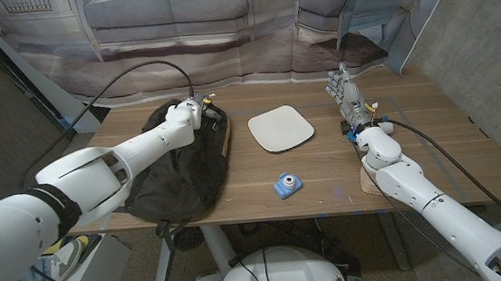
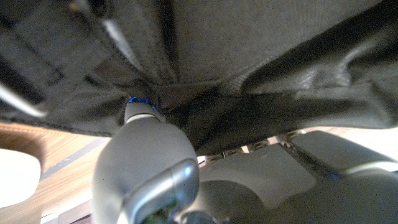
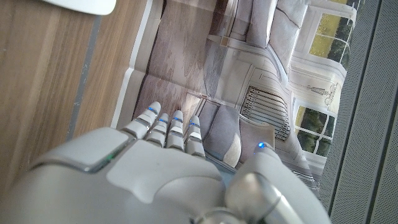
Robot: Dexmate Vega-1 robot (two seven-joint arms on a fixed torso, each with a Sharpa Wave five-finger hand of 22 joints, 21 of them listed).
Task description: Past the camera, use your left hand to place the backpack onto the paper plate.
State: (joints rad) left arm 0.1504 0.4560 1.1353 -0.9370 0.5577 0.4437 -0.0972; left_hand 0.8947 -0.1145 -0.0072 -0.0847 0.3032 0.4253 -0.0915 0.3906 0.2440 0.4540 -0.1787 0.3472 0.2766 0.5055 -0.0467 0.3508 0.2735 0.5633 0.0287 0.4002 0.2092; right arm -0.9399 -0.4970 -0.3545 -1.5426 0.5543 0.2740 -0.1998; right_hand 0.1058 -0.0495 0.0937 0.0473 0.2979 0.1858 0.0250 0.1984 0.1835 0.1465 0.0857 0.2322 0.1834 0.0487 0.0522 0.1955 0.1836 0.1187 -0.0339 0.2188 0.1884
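Observation:
The black backpack (image 1: 183,169) lies on the left side of the wooden table (image 1: 325,166). My left hand (image 1: 183,119) is at its far top end and grips the dark fabric; in the left wrist view the cloth (image 2: 249,68) bunches in folds around a fingertip (image 2: 140,109). The white square paper plate (image 1: 280,127) sits bare to the right of the backpack, a little apart from it. A small blue toy camera (image 1: 285,186) stands near the front edge, below the plate. My right hand (image 1: 347,96) is at the far right with fingers straight, holding nothing.
A black cable (image 1: 135,73) arcs over the table's far left edge to my left hand. A printed backdrop of sofas (image 1: 221,16) hangs behind the table. A corner of the plate (image 3: 81,5) shows beside my right hand (image 3: 168,162).

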